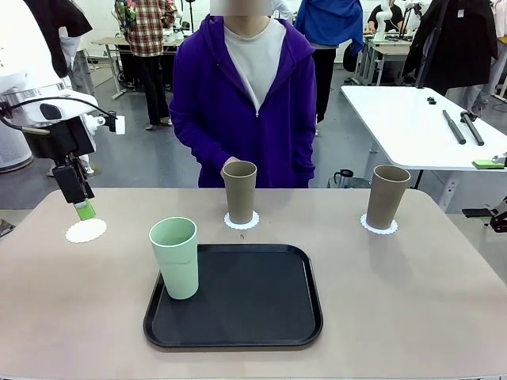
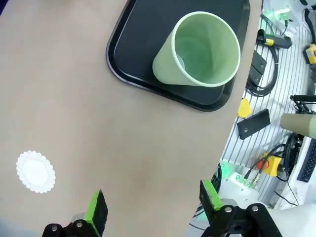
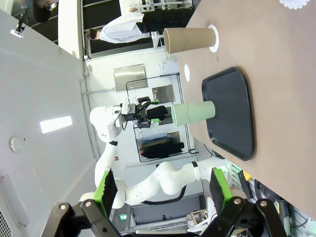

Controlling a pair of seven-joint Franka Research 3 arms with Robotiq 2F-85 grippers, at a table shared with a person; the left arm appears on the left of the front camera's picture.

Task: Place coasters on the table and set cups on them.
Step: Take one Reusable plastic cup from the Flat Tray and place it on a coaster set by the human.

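Note:
Two brownish cups stand on white lacy coasters on the tan table [image 1: 412,309]: one cup [image 1: 239,192] on a coaster [image 1: 242,221] at the far middle, the other cup [image 1: 387,197] on a coaster [image 1: 379,226] at the far right. The mint green cup [image 1: 176,257] stands upright on the left part of the black tray [image 1: 253,305]. A third coaster [image 1: 85,230] lies bare at the left, and my left gripper [image 1: 82,208] hangs high above the table, a little to one side of it. In the left wrist view that gripper [image 2: 153,202] is open and holds nothing, with the coaster [image 2: 35,171] to one side and the mint cup [image 2: 200,49] farther off. My right gripper [image 3: 162,185] is open and off the table.
A person in a purple hoodie [image 1: 242,103] stands at the far edge behind the middle cup. A white side table [image 1: 420,119] with dark tools is at the back right. Bare tabletop lies between the tray and the right cup.

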